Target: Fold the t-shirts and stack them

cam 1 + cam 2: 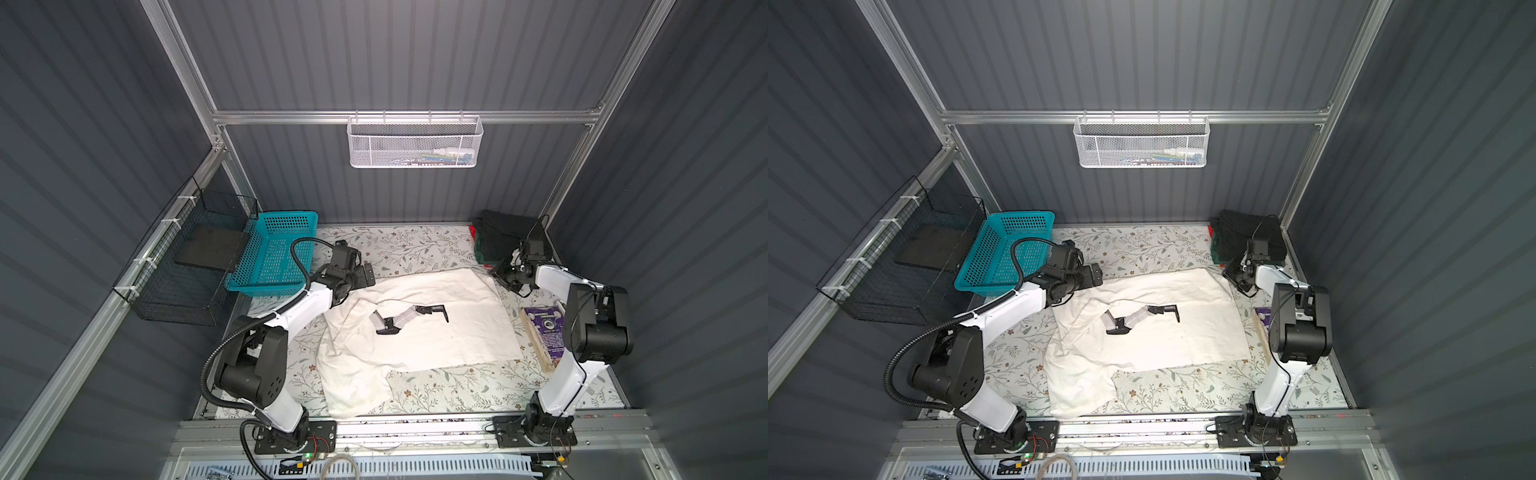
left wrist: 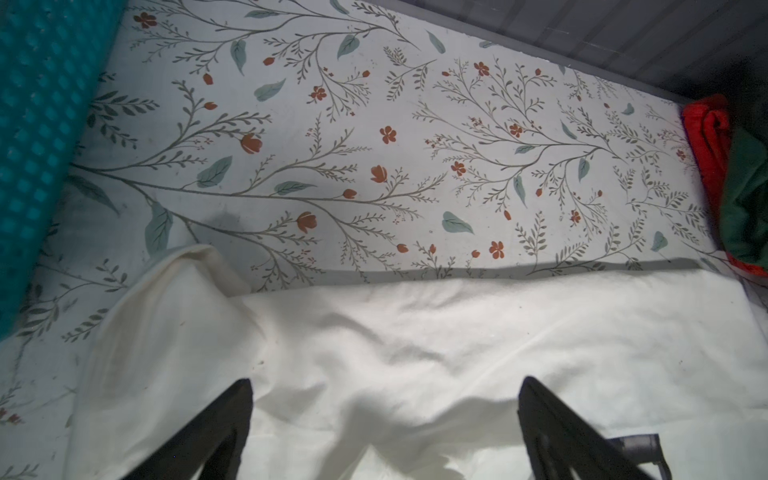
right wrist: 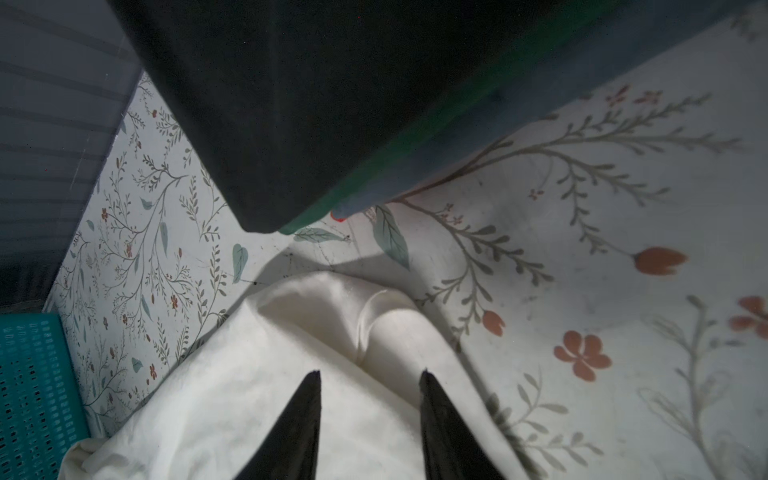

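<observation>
My left jaws hang wide open over the off-white t-shirt (image 1: 457,332) spread on the tabletop (image 1: 415,245), the half-closed right jaws straddle its far corner, gripping or not I cannot tell; soft, limp cloth, I would pinch corners.

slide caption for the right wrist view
Right gripper straddling a bunched corner of the off-white t-shirt, beside the folded shirts

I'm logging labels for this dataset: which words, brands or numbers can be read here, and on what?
Purple box: white lettering, too blurred to read.
White t-shirt: a black-and-grey picture, no readable words.
Nothing else shows legible text.
</observation>
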Motion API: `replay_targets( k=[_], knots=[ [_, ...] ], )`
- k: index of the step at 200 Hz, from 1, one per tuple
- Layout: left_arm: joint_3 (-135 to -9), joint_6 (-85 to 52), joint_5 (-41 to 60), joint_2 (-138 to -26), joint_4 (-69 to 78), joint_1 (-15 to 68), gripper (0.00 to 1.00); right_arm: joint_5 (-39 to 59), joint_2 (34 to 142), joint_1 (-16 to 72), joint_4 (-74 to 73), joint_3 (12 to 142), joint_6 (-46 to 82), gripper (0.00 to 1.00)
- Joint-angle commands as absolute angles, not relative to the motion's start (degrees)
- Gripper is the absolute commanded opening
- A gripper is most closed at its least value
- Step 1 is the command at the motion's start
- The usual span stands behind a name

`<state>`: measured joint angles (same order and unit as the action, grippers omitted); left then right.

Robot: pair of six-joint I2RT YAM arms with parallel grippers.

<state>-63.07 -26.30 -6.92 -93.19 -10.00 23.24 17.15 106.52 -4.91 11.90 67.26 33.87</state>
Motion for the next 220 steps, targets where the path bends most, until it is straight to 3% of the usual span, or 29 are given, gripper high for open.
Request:
replay_targets(
  k=[1, 220],
  knots=[
    [-66.0, -26.1, -4.0, -96.0, -9.5, 23.6, 1.00, 21.3, 107.3, -4.9, 12.7, 68.8, 33.6, 0.41],
    [-66.7, -26.1, -2.0, -103.1, -9.3, 23.5, 1.00, 22.6, 115.5, -3.4, 16.1, 74.8, 37.5, 0.39]
  ],
)
